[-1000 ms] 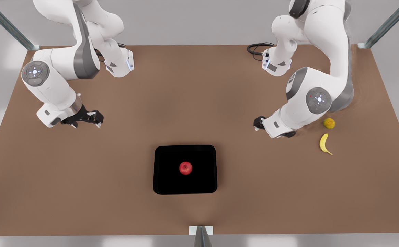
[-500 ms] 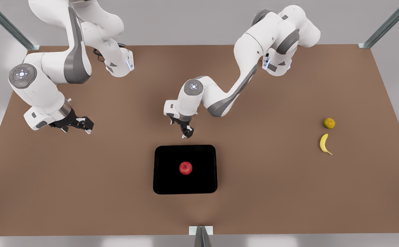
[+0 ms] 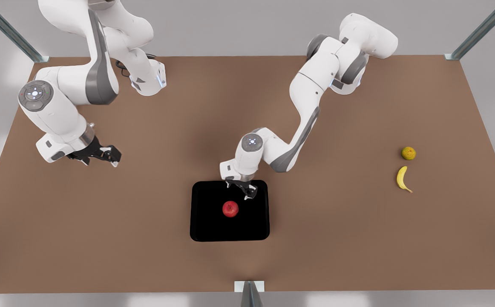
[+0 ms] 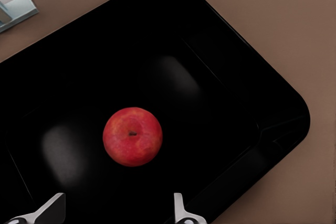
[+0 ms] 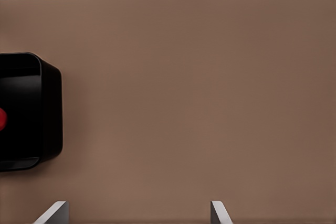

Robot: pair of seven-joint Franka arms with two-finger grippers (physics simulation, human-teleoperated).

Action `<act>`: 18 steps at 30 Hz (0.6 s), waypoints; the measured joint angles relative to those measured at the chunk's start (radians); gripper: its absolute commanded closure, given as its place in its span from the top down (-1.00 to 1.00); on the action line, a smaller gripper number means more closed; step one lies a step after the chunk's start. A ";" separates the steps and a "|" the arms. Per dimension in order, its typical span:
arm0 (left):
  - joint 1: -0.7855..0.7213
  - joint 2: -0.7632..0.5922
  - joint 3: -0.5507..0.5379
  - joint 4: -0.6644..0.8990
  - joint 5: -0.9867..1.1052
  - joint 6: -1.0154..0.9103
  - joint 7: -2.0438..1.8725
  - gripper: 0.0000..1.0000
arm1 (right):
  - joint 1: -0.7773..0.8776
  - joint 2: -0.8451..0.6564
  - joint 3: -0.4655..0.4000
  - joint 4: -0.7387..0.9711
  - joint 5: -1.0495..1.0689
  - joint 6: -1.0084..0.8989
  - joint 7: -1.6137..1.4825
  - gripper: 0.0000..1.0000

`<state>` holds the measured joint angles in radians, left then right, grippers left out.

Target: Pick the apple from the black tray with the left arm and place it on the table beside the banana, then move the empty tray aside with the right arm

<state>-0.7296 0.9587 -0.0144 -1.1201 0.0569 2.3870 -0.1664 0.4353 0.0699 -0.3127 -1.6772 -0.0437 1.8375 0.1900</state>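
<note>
The red apple [image 3: 230, 209] lies near the middle of the glossy black tray [image 3: 200, 230] on the brown table [image 3: 145, 256]. My left gripper [image 3: 246, 192] hangs open over the tray's far edge, just behind the apple and toward the front view's right. In the left wrist view the apple [image 4: 132, 136] sits on the tray [image 4: 231, 77] ahead of the spread fingertips [image 4: 180, 209]. The banana [image 3: 402, 179] lies far off at the front view's right. My right gripper [image 3: 110, 156] waits open above bare table at the front view's left; its wrist view shows a tray corner [image 5: 37, 108].
A small round yellow-orange fruit [image 3: 408, 153] sits just behind the banana. A black cable [image 3: 318, 59] coils at the table's far edge near an arm base. A metal bracket [image 3: 249, 286] stands at the near edge. Bare tabletop surrounds the tray.
The left arm swung from beside the banana across the table to the tray's far edge and lowered toward the apple. The right arm shifted only slightly. Apple and tray stayed put.
</note>
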 measured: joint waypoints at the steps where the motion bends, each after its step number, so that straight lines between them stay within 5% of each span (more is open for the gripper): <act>1: 0.001 0.011 -0.001 0.001 -0.013 0.012 -0.009 1.00 | -0.002 0.000 0.000 0.000 0.000 0.000 0.001 1.00; 18: -0.001 0.148 -0.001 0.115 0.052 0.157 -0.100 1.00 | 0.001 0.002 0.000 0.000 0.000 0.000 0.009 1.00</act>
<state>-0.7301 1.1068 -0.0153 -1.0056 0.1085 2.5440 -0.2663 0.4368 0.0715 -0.3127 -1.6772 -0.0436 1.8379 0.1987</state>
